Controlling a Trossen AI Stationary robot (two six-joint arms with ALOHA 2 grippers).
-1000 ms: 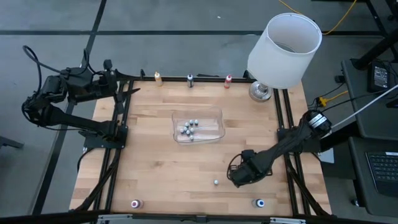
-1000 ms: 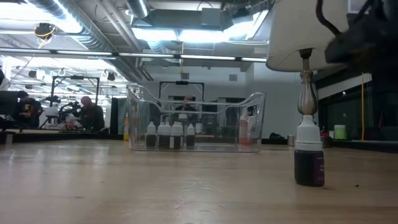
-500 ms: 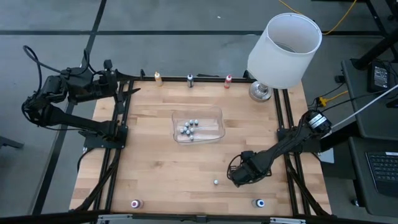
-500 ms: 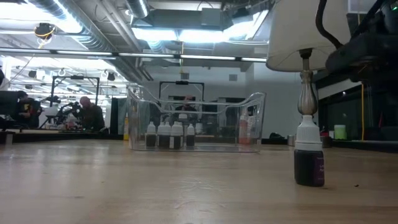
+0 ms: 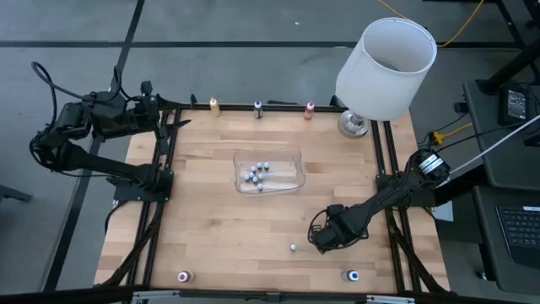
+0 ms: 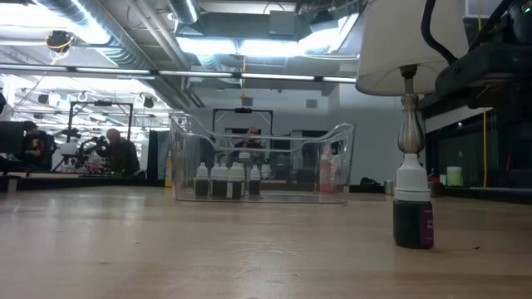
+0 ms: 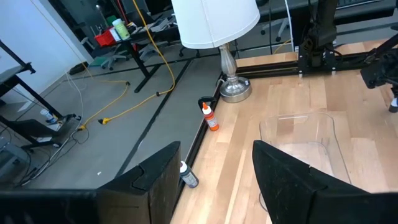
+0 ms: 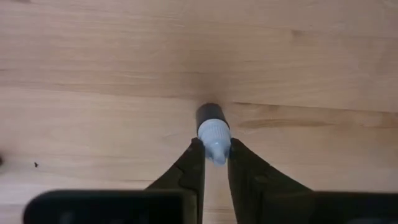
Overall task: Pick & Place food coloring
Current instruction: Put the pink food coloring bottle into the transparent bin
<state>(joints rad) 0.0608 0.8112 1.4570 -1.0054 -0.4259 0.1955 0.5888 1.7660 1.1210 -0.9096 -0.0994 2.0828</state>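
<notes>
A tiny dark bottle with a pale cap (image 5: 293,247) stands upright on its base on the wood, right of the table's middle and toward the near edge. In the low view this bottle (image 6: 413,216) stands alone with nothing at its cap. My right gripper (image 8: 214,152) hangs above it and a little to its right, narrowly open, and in the right wrist view its fingertips frame the cap (image 8: 214,138) of another dark bottle. Yellow-orange (image 5: 213,105), dark (image 5: 257,107) and red (image 5: 310,108) bottles stand along the far edge. Pink (image 5: 184,276) and blue (image 5: 352,275) bottles stand at the near edge. My left gripper (image 7: 214,186) waits open off the far left corner.
A clear plastic bin (image 5: 295,173) sits mid-table and holds several small pale-capped bottles (image 5: 256,175). A white-shaded lamp (image 5: 386,67) stands at the far right corner. Black rails run down both sides of the table. People sit far off in the room behind the table (image 6: 116,154).
My right gripper came down a little toward the other dark bottle during the first half second, then held still. The bottle standing alone has stayed where it was.
</notes>
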